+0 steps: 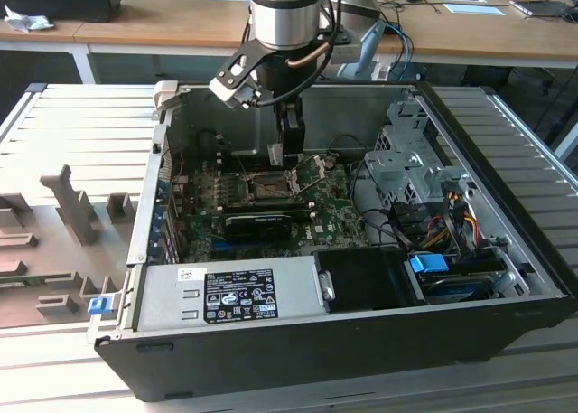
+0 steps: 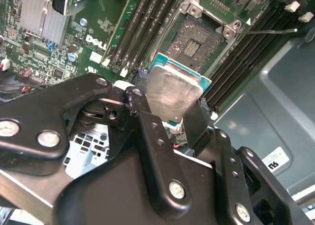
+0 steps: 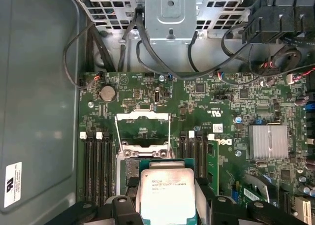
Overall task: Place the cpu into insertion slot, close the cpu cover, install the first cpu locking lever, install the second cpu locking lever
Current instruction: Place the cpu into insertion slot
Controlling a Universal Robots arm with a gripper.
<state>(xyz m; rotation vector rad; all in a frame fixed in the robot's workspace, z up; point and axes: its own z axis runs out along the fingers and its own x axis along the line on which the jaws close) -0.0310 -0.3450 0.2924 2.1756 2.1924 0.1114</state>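
1. Component position. The cpu (image 2: pixel 173 93) is clamped in my gripper (image 2: pixel 170 117), metal top facing up. It hangs above the motherboard (image 1: pixel 336 220) and is not seated. In the first wrist view the cpu (image 3: pixel 165 195) sits between my two black fingers (image 3: pixel 124 208), which pinch it on opposite edges.

2. Gripper state. The jaws are pressed in on the chip, with nothing else between them. In the exterior view my gripper (image 1: pixel 291 147) is lowered inside the open computer case (image 1: pixel 528 277), close over the socket area.

3. Insertion slot. The insertion slot (image 2: pixel 199 40) is bare, its contact field exposed. The chip is near it, but I judge it to be off to one side and not yet lined up.

4. Cover. The cpu cover (image 3: pixel 142 115) is swung open, clear of the slot.

5. Levers. One thin wire locking lever (image 2: pixel 270 31) is released and points away from the socket over the memory slots (image 2: pixel 142 33). I cannot make out the other one with certainty.

6. Progress. As I judge it, placement is under way but not complete. Seating the chip, closing the cover and latching both levers all remain open.
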